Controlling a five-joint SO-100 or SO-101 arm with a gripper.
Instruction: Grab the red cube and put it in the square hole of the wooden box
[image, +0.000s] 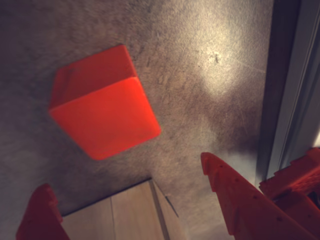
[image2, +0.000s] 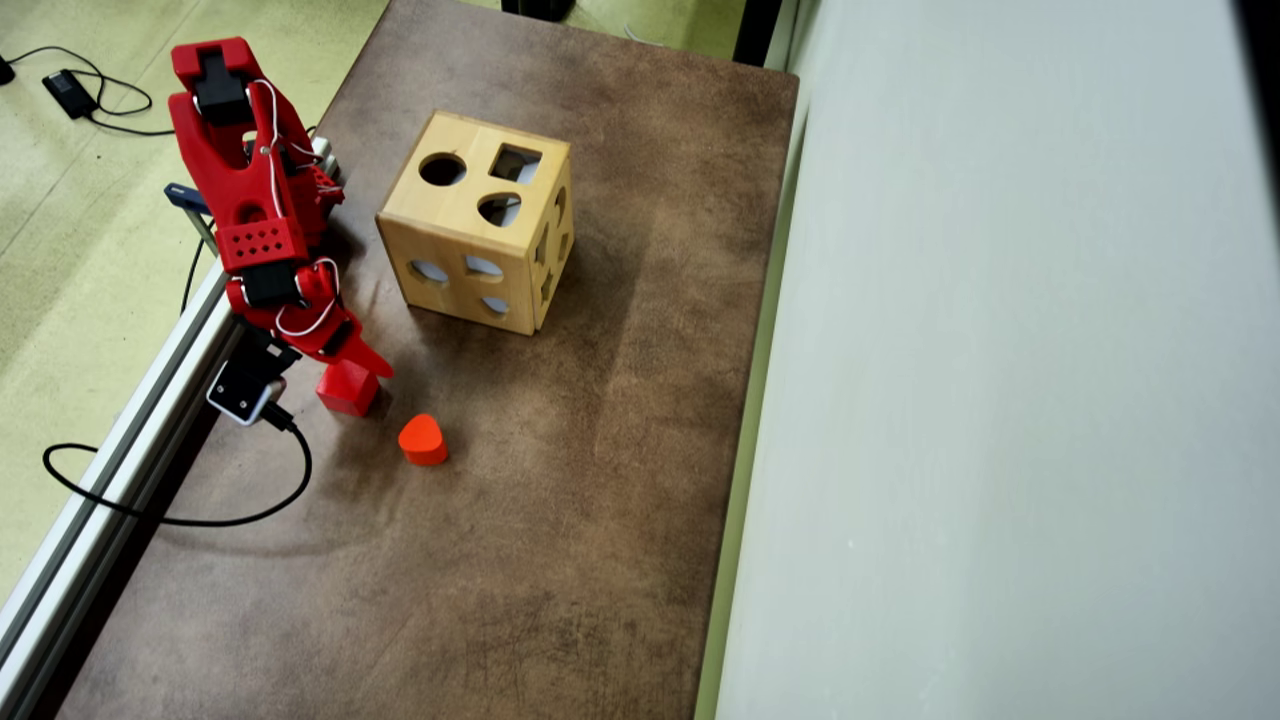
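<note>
Red cube (image2: 346, 388) sits free on the surface (image2: 560, 520), just beside the gripper (image2: 362, 372) tip, not yet gripped; fingers (image: 240, 200) spread apart w/ nothing between them, prob. lining up a grab; rounded triangular block (image2: 422, 440) near; wooden box (image2: 478, 232) well apart, square hole (image2: 515, 163) on top.

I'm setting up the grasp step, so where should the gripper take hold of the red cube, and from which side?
Grip the red cube across two opposite flat side faces, coming down from above. It sits flat on the table with its top free, and its parallel faces suit two fingers. The gripper, open in the wrist view, is already right beside it; the rounded triangular block lies apart and should not interfere.
</note>
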